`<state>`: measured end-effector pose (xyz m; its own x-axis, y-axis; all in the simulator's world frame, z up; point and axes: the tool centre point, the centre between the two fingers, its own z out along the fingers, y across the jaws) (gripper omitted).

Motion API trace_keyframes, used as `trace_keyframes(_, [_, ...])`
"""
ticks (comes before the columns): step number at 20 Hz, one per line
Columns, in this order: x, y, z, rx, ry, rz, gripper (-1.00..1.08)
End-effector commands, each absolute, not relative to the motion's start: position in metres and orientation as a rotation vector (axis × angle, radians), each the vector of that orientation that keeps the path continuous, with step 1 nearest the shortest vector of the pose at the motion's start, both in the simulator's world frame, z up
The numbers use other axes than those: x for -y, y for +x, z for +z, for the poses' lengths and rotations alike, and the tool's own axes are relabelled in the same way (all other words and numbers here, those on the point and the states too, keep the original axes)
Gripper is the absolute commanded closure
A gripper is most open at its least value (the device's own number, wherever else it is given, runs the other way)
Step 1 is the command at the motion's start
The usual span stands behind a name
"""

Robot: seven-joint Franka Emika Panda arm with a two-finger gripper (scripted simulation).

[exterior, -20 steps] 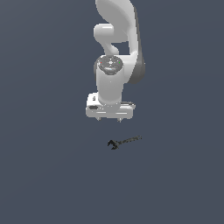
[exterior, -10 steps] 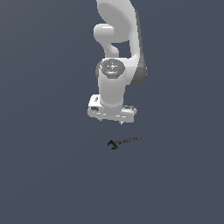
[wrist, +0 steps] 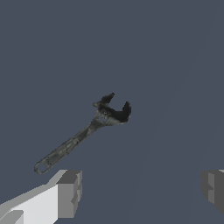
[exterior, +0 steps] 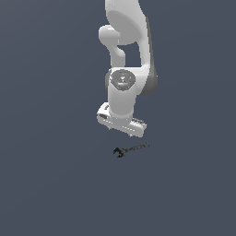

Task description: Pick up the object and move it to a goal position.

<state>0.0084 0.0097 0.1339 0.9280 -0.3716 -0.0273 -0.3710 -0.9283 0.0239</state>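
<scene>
step: approach phase, nothing gripped yet. Gripper (exterior: 120,130) hangs above the wrench (exterior: 131,150), clear of it, no contact.
claw: spread wide. In the wrist view the two fingertips (wrist: 70,193) sit far apart with bare floor (exterior: 50,184) between them, wrench not yet in the gap.
next move (judgement): centre over the shaft, turn the wrist so the fingers close across the shaft and not along it, then go straight down. The part is thin and lies flat, so the pads likely need to reach almost to the floor.
wrench position: flat on the floor, just beyond the fingertips in the wrist view; under and slightly to the exterior view's right of the gripper. No floor edge in view to reference.
wrench look: small adjustable wrench (wrist: 85,131), black forked head, grey speckled shaft, hole at the tail end.
goal: no marker visible.
</scene>
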Motion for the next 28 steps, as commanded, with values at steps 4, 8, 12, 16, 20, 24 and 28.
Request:
trace_keyframes(4, [-0.019,0.014,0.123,0.810,3.020,-0.044,-0.92])
trace_keyframes(8, [-0.026,0.018,0.116,0.965,2.977,-0.040,-0.92])
trace_keyframes(12, [-0.032,0.022,0.108,1.118,2.925,-0.036,-0.92])
trace_keyframes(16, [-0.039,0.026,0.100,1.267,2.866,-0.032,-0.92])
trace_keyframes(20, [-0.045,0.030,0.093,1.413,2.798,-0.028,-0.92])
trace_keyframes(24, [-0.052,0.033,0.085,1.555,2.724,-0.023,-0.92])
trace_keyframes(28, [-0.059,0.036,0.077,1.693,2.642,-0.017,-0.92])
